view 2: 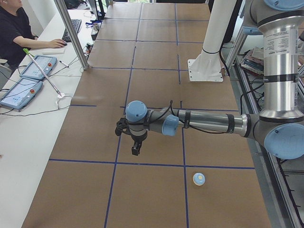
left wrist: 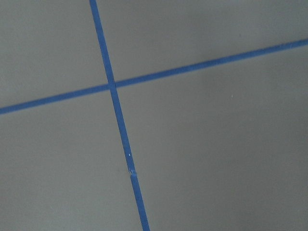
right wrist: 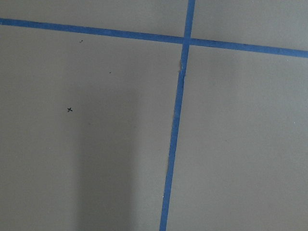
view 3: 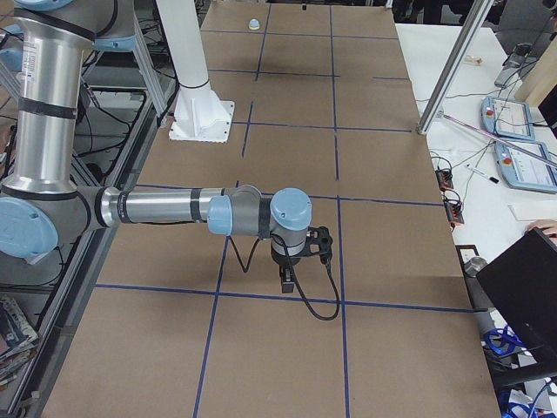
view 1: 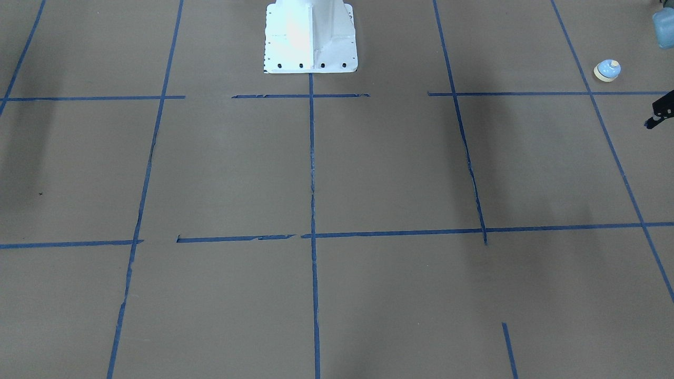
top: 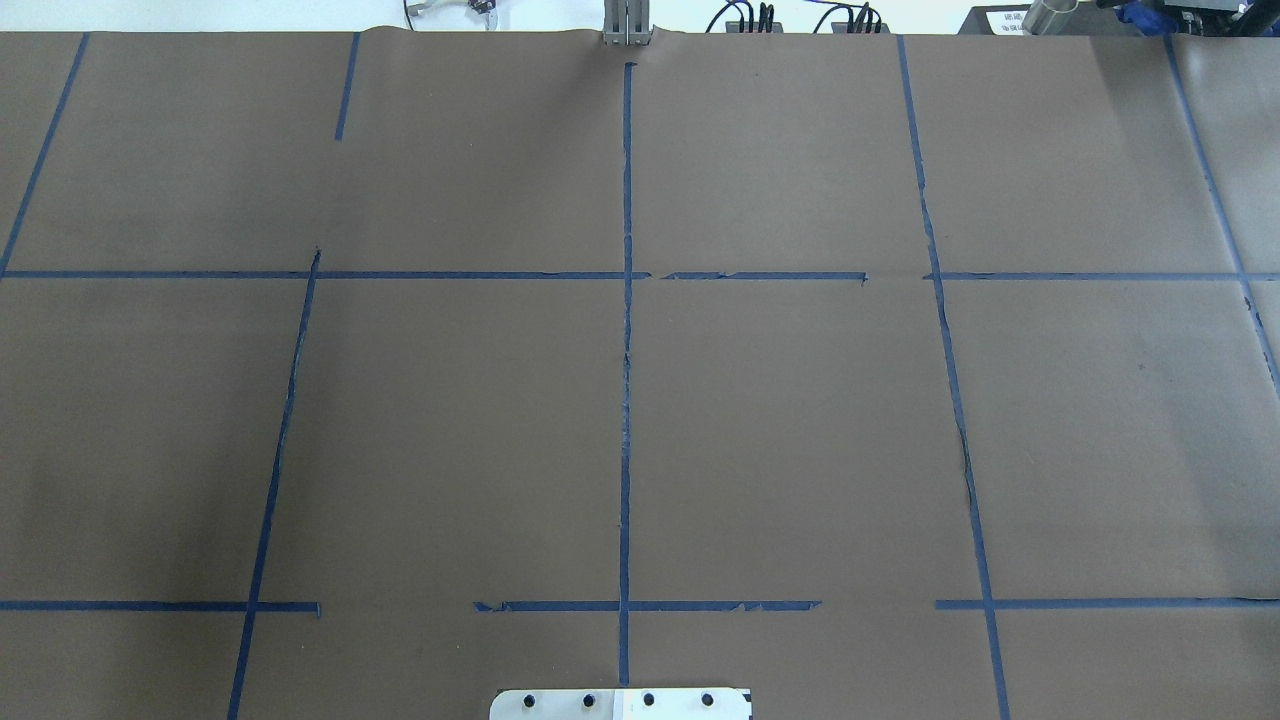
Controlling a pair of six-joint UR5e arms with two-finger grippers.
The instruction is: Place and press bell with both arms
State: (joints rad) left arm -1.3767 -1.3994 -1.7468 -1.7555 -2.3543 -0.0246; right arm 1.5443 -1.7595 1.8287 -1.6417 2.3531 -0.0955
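The bell point(view 1: 607, 70) is a small light-blue dome on a cream base. It stands upright on the brown table near its left end, and also shows in the exterior left view point(view 2: 199, 178) and far off in the exterior right view point(view 3: 253, 24). My left gripper point(view 2: 136, 150) hangs over the table, pointing down, apart from the bell. Only a black part of it shows at the front-facing view's right edge point(view 1: 661, 110), and I cannot tell if it is open or shut. My right gripper point(view 3: 285, 284) hangs over the table's other end, state unclear. Both wrist views show only table and tape.
The white pedestal base point(view 1: 310, 37) stands at the table's robot side. Blue tape lines point(top: 626, 350) grid the brown table. An operator point(view 2: 12, 33) sits at a side table with tablets point(view 2: 21, 92). A metal post point(view 2: 71, 33) stands at the table's far edge.
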